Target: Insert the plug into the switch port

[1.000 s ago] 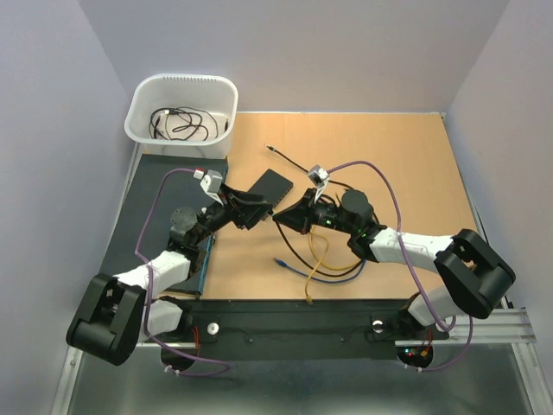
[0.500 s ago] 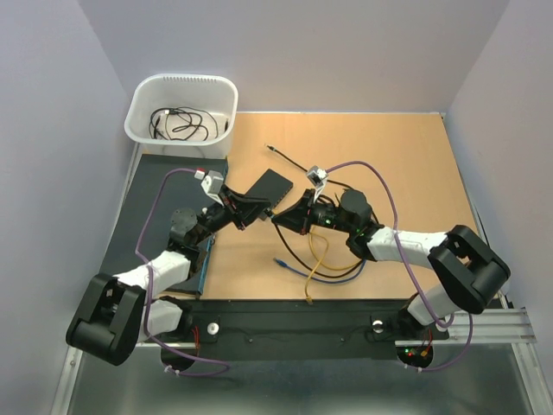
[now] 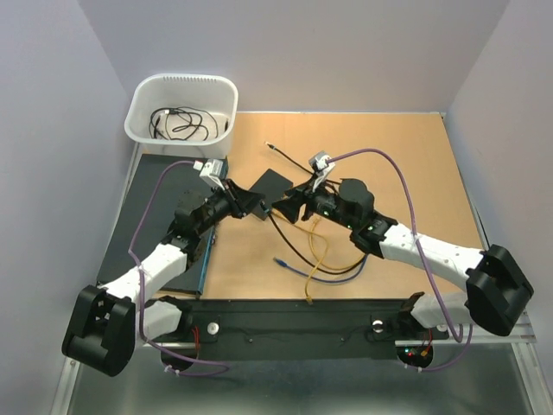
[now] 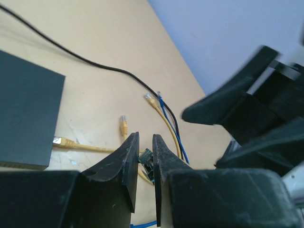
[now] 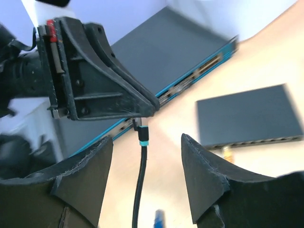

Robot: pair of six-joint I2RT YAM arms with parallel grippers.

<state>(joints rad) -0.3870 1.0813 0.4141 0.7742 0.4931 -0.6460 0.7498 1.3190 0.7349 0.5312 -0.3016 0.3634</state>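
Note:
The plug (image 5: 143,135) is black with a teal band, and its black cable (image 3: 289,244) hangs down to the table. My left gripper (image 3: 259,207) is shut on the plug (image 4: 147,158), which shows between its fingers. My right gripper (image 5: 147,142) faces it, open, with the cable between its spread fingers and touching neither. The small black switch box (image 3: 275,183) lies flat just behind both grippers. Its row of ports (image 5: 266,141) runs along the near edge, and a yellow plug (image 5: 227,152) sits at one port. The held plug is above the table, apart from the box.
A large dark switch with a blue edge (image 3: 200,259) lies at the left under my left arm. Yellow (image 3: 316,258) and blue (image 3: 298,270) cables lie loose in front of the grippers. A white bin (image 3: 181,108) holding cables stands at the back left.
My left gripper shut on the plug. My right gripper then opened and let go of the cable. Both grippers moved a little toward the back of the table.

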